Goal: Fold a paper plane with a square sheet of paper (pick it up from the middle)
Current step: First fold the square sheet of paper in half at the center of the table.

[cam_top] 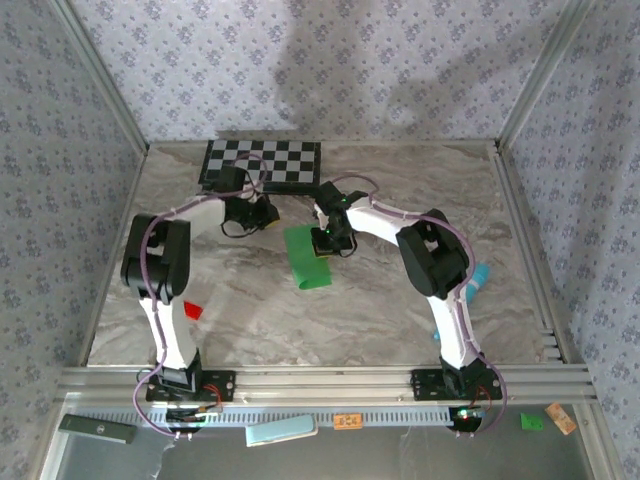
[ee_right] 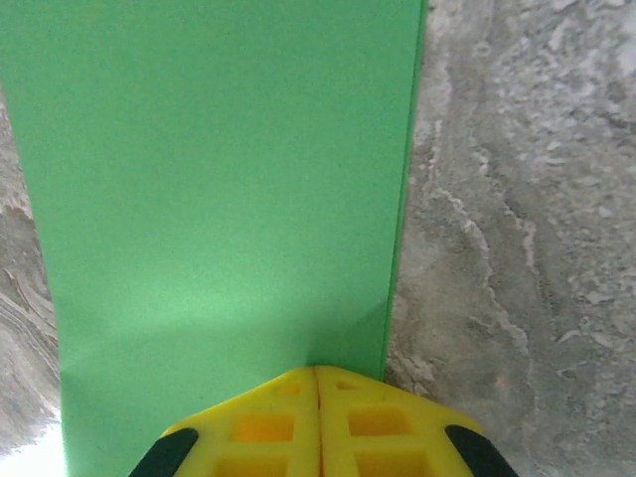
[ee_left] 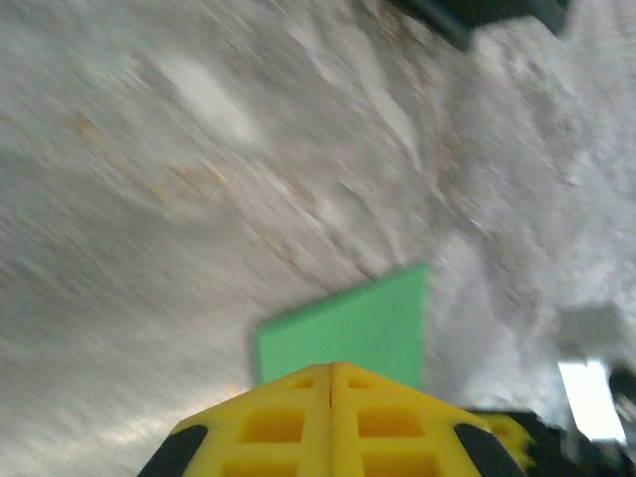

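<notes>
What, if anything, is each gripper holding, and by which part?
Left gripper: nothing. Right gripper: jaws shut over one long side of the green paper; pinching or only pressing cannot be told.

Top view. The left arm rises from its base toward 12 o'clock, bends at the elbow and runs on toward 2 o'clock. Its wrist turns the left gripper toward 4 o'clock. The right arm mirrors this, with its forearm running toward 10 o'clock and its wrist dropping the right gripper toward 7 o'clock. The two grippers lie near each other but apart. Wrist views. Each pair of yellow jaws is pressed together along its midline, with no gap.
</notes>
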You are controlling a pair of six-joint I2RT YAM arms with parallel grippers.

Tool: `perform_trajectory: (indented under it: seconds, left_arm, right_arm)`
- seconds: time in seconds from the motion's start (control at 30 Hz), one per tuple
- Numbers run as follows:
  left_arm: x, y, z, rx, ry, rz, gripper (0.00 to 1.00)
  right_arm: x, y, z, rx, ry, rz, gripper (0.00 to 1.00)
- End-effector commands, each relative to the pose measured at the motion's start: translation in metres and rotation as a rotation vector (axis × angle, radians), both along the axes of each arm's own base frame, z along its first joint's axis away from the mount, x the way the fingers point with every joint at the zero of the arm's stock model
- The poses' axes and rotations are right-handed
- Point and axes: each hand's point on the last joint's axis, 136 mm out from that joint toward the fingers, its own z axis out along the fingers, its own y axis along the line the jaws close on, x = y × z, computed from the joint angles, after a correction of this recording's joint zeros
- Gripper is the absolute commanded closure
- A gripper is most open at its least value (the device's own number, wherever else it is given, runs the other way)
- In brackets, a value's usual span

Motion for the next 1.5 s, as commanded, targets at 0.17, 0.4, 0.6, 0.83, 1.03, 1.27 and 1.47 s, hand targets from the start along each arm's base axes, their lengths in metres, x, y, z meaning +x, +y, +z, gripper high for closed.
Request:
perform_trajectory:
  seconds: [0.17, 0.4, 0.6, 0.83, 1.03, 1.27, 1.47]
  left_arm:
    - [-0.071, -0.042, -0.004, -0.132, 0.116, -0.004, 0.94]
    - [-0.103, -0.053, -0.026, -0.099, 0.214, -0.073, 0.94]
    - [-0.116, -0.054, -0.044, -0.076, 0.256, -0.131, 0.94]
    - [-0.138, -0.030, -0.075, 0.031, 0.298, -0.169, 0.95]
    - [-0.146, -0.010, -0.068, 0.032, 0.245, -0.181, 0.95]
    - [-0.115, -0.037, -0.009, -0.100, 0.076, -0.150, 0.95]
    - [-0.106, -0.059, -0.026, -0.089, 0.115, -0.151, 0.95]
  right_arm:
    - [-0.067, -0.099, -0.086, -0.421, 0.250, -0.129, 0.92]
    - [-0.069, -0.099, -0.087, -0.417, 0.256, -0.132, 0.93]
    - [-0.070, -0.100, -0.089, -0.420, 0.262, -0.134, 0.93]
    - [-0.074, -0.103, -0.092, -0.428, 0.275, -0.138, 0.93]
    - [-0.073, -0.104, -0.094, -0.425, 0.276, -0.145, 0.93]
    - [-0.071, -0.105, -0.094, -0.422, 0.273, -0.144, 0.93]
    - [-0.070, -0.104, -0.095, -0.418, 0.274, -0.147, 0.93]
